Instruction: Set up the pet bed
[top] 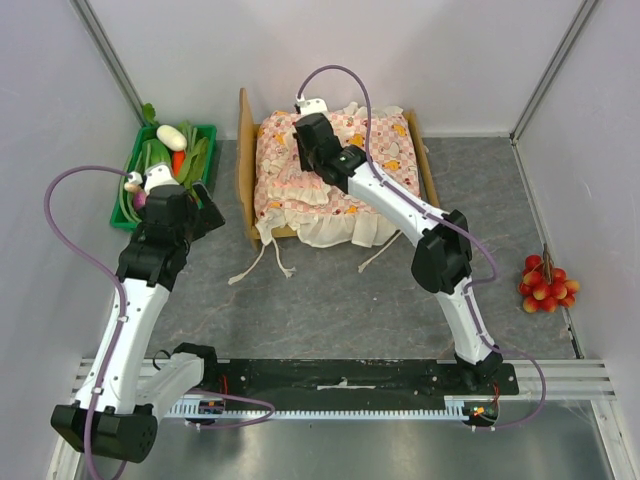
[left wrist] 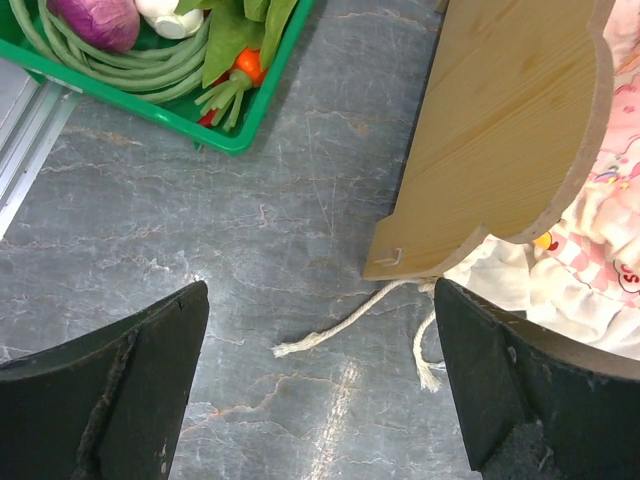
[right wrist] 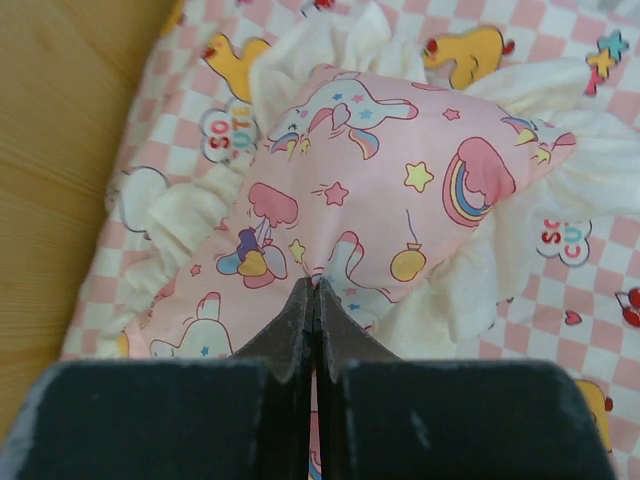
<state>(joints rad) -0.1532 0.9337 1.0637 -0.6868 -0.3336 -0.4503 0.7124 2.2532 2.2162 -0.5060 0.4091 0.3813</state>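
The pet bed (top: 243, 165) is a light-wood frame at the back centre, its headboard (left wrist: 510, 130) on the left side. A pink-checked frilled mattress (top: 285, 175) lies in it, and white tie strings (top: 258, 262) trail off onto the table. On the mattress sits a small pink frilled pillow (right wrist: 390, 170). My right gripper (right wrist: 317, 283) is shut on a fold of its fabric, and from above it (top: 316, 142) hangs over the mattress near the headboard. My left gripper (left wrist: 320, 295) is open over bare table just left of the headboard, above a string end (left wrist: 335, 328).
A green crate (top: 207, 132) of vegetables stands at the back left, close to my left gripper, and its rim (left wrist: 215, 140) shows in the left wrist view. A bunch of red fruit (top: 545, 285) lies at the right. Walls close in the table on three sides.
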